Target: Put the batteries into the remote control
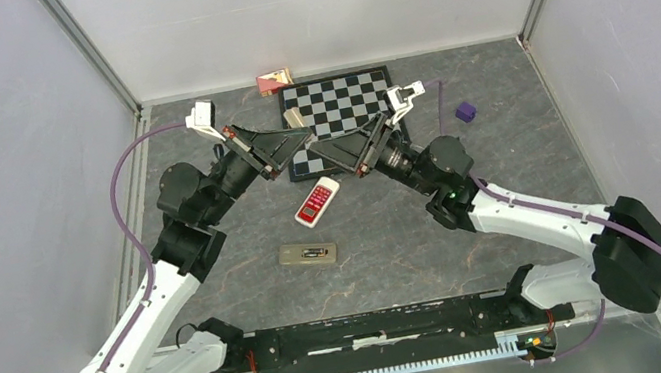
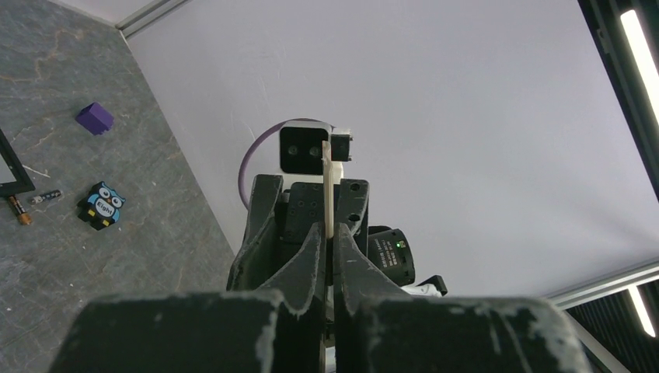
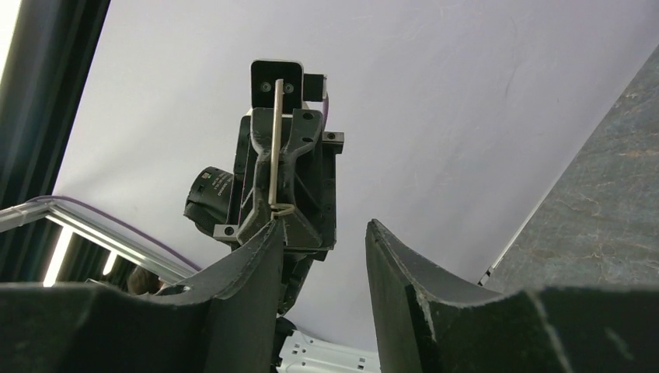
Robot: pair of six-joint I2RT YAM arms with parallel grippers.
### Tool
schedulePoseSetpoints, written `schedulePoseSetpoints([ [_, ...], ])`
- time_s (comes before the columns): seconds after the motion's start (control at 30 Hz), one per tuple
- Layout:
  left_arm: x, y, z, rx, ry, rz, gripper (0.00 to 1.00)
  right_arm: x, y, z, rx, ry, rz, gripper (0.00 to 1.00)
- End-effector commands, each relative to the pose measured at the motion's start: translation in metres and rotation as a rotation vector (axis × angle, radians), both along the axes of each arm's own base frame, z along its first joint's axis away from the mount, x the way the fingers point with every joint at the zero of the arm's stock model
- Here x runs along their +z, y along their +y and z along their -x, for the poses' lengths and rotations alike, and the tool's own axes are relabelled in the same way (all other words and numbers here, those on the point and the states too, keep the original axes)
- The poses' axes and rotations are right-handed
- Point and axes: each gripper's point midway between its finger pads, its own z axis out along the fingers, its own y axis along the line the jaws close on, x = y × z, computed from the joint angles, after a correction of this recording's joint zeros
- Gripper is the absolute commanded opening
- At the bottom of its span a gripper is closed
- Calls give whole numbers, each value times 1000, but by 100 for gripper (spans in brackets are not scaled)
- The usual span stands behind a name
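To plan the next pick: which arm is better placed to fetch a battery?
Right, probably: the right end effector is open and empty, while the left end effector is shut on a thin beige strip.

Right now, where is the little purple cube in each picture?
Top view: the purple cube sits at the upper right, a little way right of the chessboard, on the grey table.
Left wrist view: the purple cube is at the upper left, on the grey table, above the owl card.
Right wrist view: not in it; only a slice of grey table shows at the right.
Shared landmark: the grey table.
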Motion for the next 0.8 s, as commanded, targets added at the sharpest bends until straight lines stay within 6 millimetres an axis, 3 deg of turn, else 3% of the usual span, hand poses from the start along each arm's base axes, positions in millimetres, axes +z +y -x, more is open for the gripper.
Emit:
schedulePoseSetpoints([
  [0.0,15,-2,10,-36,-80,15,2,31,1,5,26,-50,-81,48],
  [0.27,10,-1,7,-25,-63,7,2,41,-2,11,24,-124,-94,52],
  [0.47,3,-3,4,-25,-36,3,2,42,-5,14,16,-164,-96,27],
  [0.6,3,-1,5,-21,-38,8,2,46,-6,15,17,-176,-117,30],
  [0.77,3,-2,5,-20,-34,9,2,47,-6,14,12,-181,-112,51],
])
